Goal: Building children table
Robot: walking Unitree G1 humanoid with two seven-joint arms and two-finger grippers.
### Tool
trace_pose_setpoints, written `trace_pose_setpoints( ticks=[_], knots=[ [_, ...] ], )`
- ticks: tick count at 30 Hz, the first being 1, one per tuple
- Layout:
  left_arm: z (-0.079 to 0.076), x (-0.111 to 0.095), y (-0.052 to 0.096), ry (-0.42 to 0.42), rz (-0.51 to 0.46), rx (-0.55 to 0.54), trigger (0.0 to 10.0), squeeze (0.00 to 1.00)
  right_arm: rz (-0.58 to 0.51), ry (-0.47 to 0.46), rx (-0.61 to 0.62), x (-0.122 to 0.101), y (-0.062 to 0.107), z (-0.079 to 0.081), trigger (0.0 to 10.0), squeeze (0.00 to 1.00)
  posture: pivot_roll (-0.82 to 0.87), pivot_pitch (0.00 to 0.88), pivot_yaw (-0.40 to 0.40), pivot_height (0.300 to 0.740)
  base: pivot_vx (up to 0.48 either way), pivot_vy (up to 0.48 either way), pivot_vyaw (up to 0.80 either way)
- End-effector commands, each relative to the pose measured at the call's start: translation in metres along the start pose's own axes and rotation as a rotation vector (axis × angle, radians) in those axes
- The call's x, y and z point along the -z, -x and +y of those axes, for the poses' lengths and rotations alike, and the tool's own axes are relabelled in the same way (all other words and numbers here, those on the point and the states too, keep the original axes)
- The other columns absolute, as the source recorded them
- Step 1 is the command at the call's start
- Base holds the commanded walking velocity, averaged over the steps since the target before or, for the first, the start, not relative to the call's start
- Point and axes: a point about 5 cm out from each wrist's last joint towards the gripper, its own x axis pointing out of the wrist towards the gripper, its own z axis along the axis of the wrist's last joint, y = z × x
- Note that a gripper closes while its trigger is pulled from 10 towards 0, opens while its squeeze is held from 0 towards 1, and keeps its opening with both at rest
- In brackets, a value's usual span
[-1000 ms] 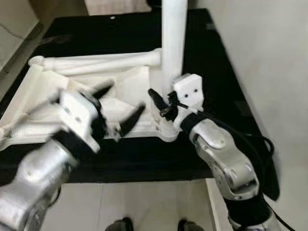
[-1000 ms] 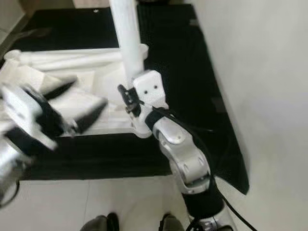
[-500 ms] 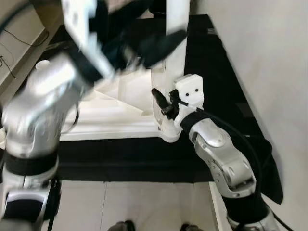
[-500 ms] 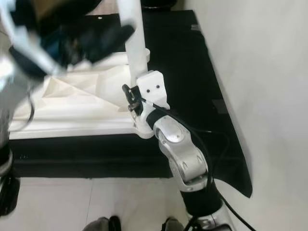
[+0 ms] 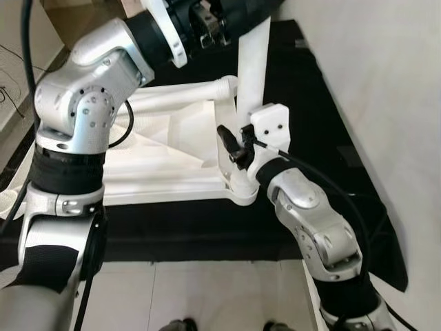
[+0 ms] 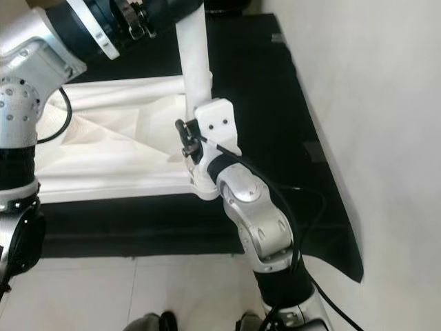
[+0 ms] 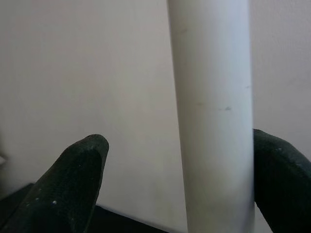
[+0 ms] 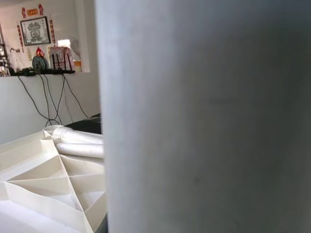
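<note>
While the right tool (image 5: 234, 148) stays low at the foot of the upright white leg (image 5: 251, 76), right where the leg meets the corner socket of the overturned tabletop (image 5: 172, 155), the left arm has made the big move: a second ago it hung low over the near edge of the tabletop, and now it has swung up and across to the upper part of the same leg. I cannot tell from here whether the right tool's black fingers are actually closed on the leg or only resting against it; its wrist camera is so close that the leg blots out most of the picture. The left tool (image 7: 170, 189) is easier to read: its two fingers (image 7: 73, 187) stand apart, one on either side of the leg, the near one just touching it and the far one clear, so nothing is clamped yet

Beyond, the tabletop lies ribbed side up on the black mat (image 5: 324, 110), with another leg (image 5: 172, 93) lying flat across its far side

To my eye both arms are now set on the one leg, low and high, which suits pressing or twisting it home into its socket
</note>
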Motion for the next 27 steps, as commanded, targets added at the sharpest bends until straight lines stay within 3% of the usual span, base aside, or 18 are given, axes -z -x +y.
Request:
trace_pose_setpoints(
  ticks=[1,2,3,4,9,19,20,21,22,27],
  knots=[
    [0.012,0.018,0.004,0.077,0.088,-0.051,5.7,0.0,0.157,-0.02,-0.021,0.032,0.003,0.006,10.0,0.0,0.04,0.214,0.089,0.74,0.0,0.0,0.0],
    [0.007,0.023,0.001,0.154,0.108,-0.009,4.5,0.0,0.156,-0.022,-0.02,0.031,0.003,0.006,10.0,0.0,0.04,0.214,0.09,0.74,0.0,0.0,0.0],
    [0.007,0.023,0.001,0.154,0.108,-0.009,4.5,0.0,0.156,-0.022,-0.02,0.031,0.003,0.006,10.0,0.0,0.04,0.214,0.09,0.74,0.0,0.0,0.0],
    [0.004,0.024,0.001,0.19,0.12,0.02,9.8,0.0,0.156,-0.023,-0.02,0.031,0.003,0.007,10.0,0.0,0.04,0.215,0.09,0.74,0.0,0.0,0.0],
    [-0.007,0.028,0.0,0.261,0.157,0.111,10.0,0.0,0.154,-0.028,-0.019,0.03,0.003,0.007,10.0,0.0,0.04,0.214,0.089,0.74,0.0,0.0,0.0],
    [-0.015,0.031,0.003,0.196,0.237,0.162,10.0,0.0,0.149,-0.034,-0.016,0.028,0.002,0.008,10.0,0.0,0.05,0.216,0.09,0.74,0.0,0.0,0.0],
    [-0.016,0.031,0.003,0.166,0.246,0.166,9.1,0.0,0.148,-0.035,-0.015,0.028,0.002,0.008,10.0,0.0,0.05,0.217,0.09,0.74,0.0,0.0,0.0],
    [-0.017,0.03,0.004,0.142,0.257,0.17,2.9,0.0,0.147,-0.037,-0.014,0.028,0.002,0.008,10.0,0.0,0.05,0.217,0.09,0.74,0.0,0.0,0.0],
    [-0.018,0.031,0.004,0.123,0.264,0.174,0.0,0.0,0.146,-0.039,-0.013,0.028,0.002,0.008,10.0,0.0,0.05,0.217,0.09,0.74,0.0,0.0,0.0],
    [-0.02,0.031,0.004,0.09,0.277,0.184,0.0,0.0,0.145,-0.042,-0.013,0.028,0.002,0.008,10.0,0.0,0.05,0.218,0.091,0.74,0.0,0.0,0.0]
  ],
)
